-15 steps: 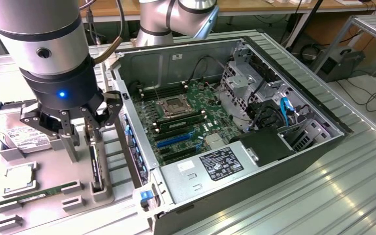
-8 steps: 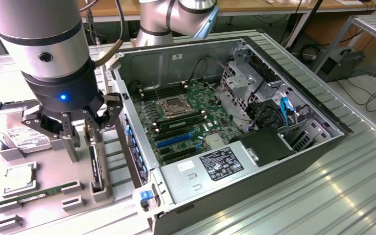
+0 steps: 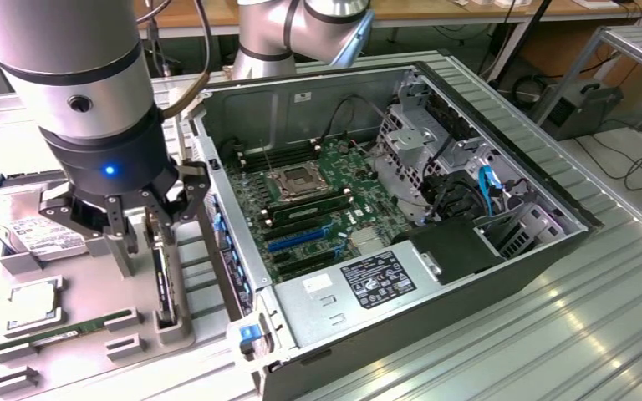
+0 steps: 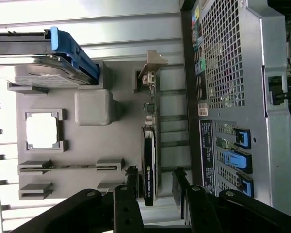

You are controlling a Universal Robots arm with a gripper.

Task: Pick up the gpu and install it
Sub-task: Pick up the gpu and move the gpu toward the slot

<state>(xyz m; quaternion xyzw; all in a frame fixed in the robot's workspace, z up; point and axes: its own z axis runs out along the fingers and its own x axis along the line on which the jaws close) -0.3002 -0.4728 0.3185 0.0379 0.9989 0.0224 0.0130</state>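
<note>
One gripper (image 4: 154,172), jaws apart astride one gpu (image 4: 149,145) (upright in holder (image 4: 114,141)), one open case (image 3: 466,322).

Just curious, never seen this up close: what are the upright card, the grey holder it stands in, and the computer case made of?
The gpu: black circuit board, likely fibreglass, with a shiny metal bracket. The grey holder: matte and uniform, looks like plastic. The computer case: perforated sheet metal, dull silver.
</note>
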